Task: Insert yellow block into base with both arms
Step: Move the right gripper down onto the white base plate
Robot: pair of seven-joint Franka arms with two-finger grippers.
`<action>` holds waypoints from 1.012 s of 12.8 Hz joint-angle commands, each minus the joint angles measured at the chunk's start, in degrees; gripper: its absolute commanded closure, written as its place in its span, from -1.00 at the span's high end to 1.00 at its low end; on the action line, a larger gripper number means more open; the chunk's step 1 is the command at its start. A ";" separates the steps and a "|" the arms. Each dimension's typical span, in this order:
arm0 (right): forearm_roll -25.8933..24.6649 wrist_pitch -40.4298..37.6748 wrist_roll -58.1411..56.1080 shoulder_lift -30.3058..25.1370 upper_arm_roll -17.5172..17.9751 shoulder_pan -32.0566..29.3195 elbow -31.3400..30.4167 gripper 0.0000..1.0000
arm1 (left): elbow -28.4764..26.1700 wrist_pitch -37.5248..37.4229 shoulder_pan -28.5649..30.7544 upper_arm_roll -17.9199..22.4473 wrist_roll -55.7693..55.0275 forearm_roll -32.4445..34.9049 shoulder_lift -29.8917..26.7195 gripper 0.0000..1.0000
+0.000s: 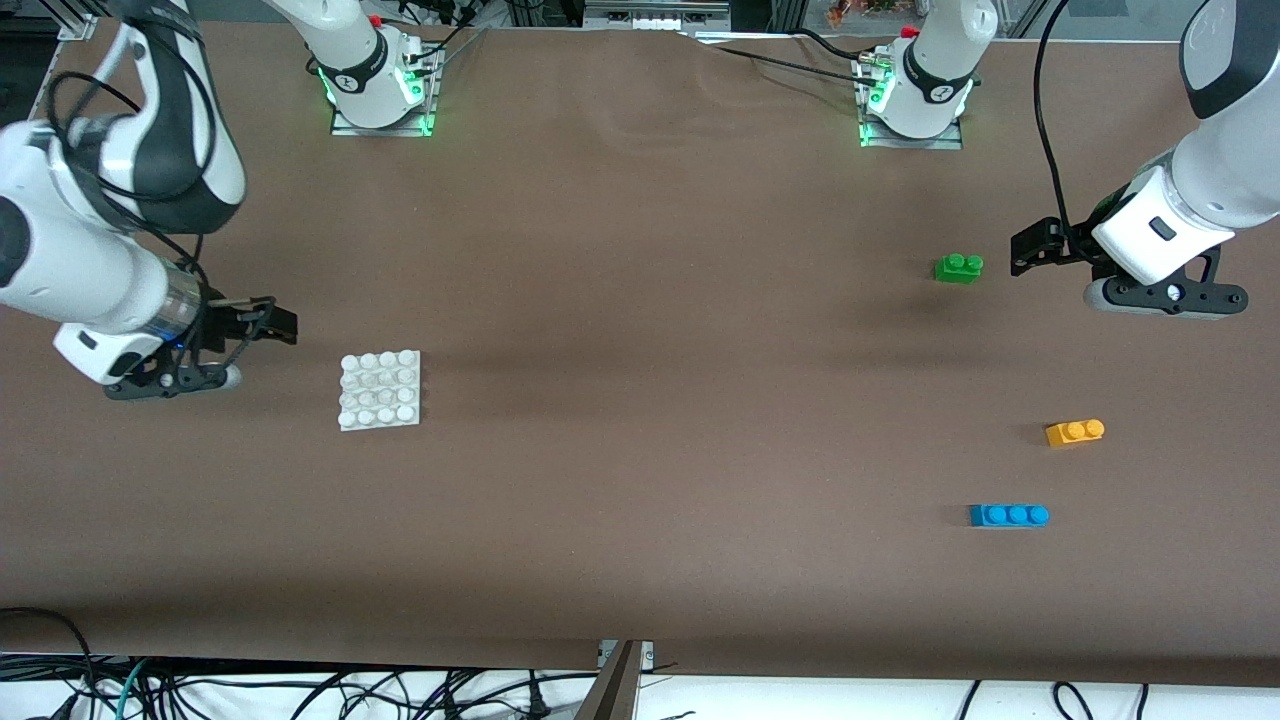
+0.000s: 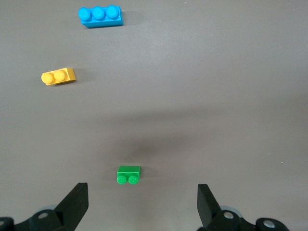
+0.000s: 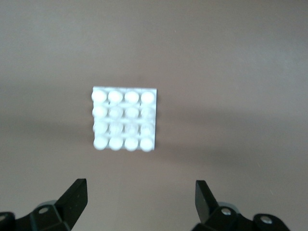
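The yellow block [image 1: 1075,432] lies on the table at the left arm's end, nearer to the front camera than the green brick [image 1: 958,267]. It also shows in the left wrist view [image 2: 58,76]. The white studded base [image 1: 380,390] lies at the right arm's end and shows in the right wrist view [image 3: 125,118]. My left gripper [image 1: 1032,250] hangs open and empty over the table beside the green brick [image 2: 128,174], its fingers wide apart [image 2: 141,204]. My right gripper [image 1: 268,322] hangs open and empty over the table beside the base, fingers wide apart [image 3: 139,199].
A longer blue three-stud brick [image 1: 1008,515] lies nearer to the front camera than the yellow block; it also shows in the left wrist view [image 2: 101,16]. The brown table [image 1: 660,330] stretches bare between base and bricks. Cables hang past the table's front edge.
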 commanded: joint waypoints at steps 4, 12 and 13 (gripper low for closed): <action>-0.26 26.26 0.43 3.57 0.33 0.47 -15.34 0.97 | 1.72 -1.26 0.64 -0.21 0.62 -1.29 0.59 1.00; 1.32 38.95 0.87 11.14 0.33 0.47 -18.34 0.96 | 1.63 -1.26 0.64 -0.21 0.62 -1.29 0.59 1.00; 2.37 38.96 1.57 11.31 0.33 0.47 -18.17 0.94 | 1.63 -1.26 0.64 -0.21 0.62 -1.29 0.59 1.00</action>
